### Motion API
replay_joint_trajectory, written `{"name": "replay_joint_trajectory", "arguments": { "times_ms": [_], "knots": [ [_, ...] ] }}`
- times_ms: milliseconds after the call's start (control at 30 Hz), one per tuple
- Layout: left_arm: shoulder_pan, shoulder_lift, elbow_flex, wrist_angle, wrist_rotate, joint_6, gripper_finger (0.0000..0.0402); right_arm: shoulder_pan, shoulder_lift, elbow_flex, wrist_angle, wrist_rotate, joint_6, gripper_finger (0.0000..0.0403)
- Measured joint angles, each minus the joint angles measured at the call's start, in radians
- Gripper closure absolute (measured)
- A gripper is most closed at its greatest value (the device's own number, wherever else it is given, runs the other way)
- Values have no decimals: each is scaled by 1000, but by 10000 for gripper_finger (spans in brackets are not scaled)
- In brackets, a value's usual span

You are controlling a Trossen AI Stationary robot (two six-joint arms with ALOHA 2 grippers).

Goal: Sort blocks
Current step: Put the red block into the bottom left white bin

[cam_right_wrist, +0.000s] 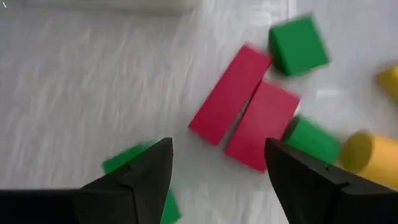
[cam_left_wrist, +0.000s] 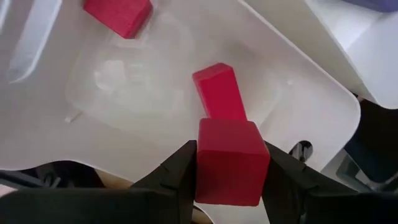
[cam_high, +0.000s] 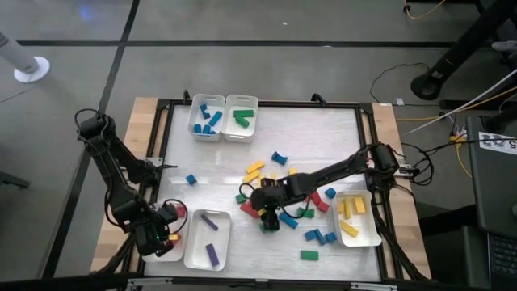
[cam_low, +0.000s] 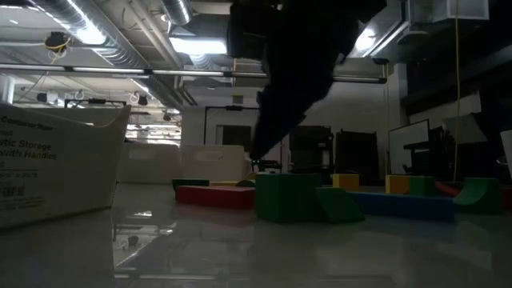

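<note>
My left gripper (cam_left_wrist: 230, 155) hangs over the white tray (cam_high: 179, 242) at the table's near left corner, shut on a red cube (cam_left_wrist: 231, 163). Below it, two red blocks (cam_left_wrist: 217, 93) (cam_left_wrist: 118, 14) lie on the tray's floor (cam_left_wrist: 124, 87). My right gripper (cam_right_wrist: 217, 149) stands open above the loose pile of blocks (cam_high: 283, 206) in the table's middle. Its fingers point down over two red bars (cam_right_wrist: 230, 93) (cam_right_wrist: 264, 124) lying side by side on the table, with green blocks (cam_right_wrist: 298, 43) around them. My left gripper pinches the red cube by two opposite side faces (cam_left_wrist: 205, 165) between its two fingers (cam_left_wrist: 180, 171). The fingers come from above, pointing steeply down. The cube is lifted clear, above the tray's floor.
Other white trays: blue blocks (cam_high: 206, 117) and green blocks (cam_high: 241, 117) at the far edge, purple bars (cam_high: 208, 238) near left, yellow blocks (cam_high: 355, 218) near right. Loose blocks lie scattered from the middle toward the near right (cam_high: 309, 255). A black frame (cam_high: 161, 145) rims the table.
</note>
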Motion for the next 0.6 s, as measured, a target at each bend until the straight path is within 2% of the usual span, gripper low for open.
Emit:
{"name": "replay_joint_trajectory", "arguments": {
  "times_ms": [267, 500, 600],
  "knots": [
    [0, 1, 0, 3, -52, 7, 274, 43, -11, 5, -24, -18, -33, 150],
    [1, 43, 0, -53, -62, -85, 274, 84, -4, 4, -30, -50, -68, 150],
    [1, 61, 0, -57, -62, -50, 274, 94, -3, 4, -29, -41, -68, 150]
  ]
}}
